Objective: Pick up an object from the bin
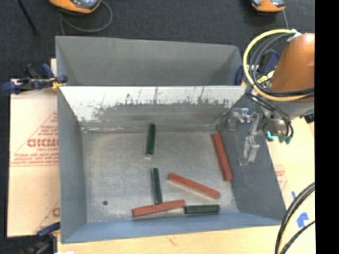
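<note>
My gripper (249, 152) hangs over the bin's right sloping wall, above the floor, with nothing seen in it. Nearest to it is a red stick (222, 156), lying lengthwise against the foot of the right wall, just left of the gripper. A second red stick (193, 186) lies slanted on the floor further left and nearer the front. A short dark green stick (202, 210) rests by the front wall.
A third red stick (158, 209) lies along the front wall. One green stick (156, 185) stands end-on to it at mid-floor, and another green stick (151, 139) lies near the back wall. The arm with its orange cover and cables is at the right.
</note>
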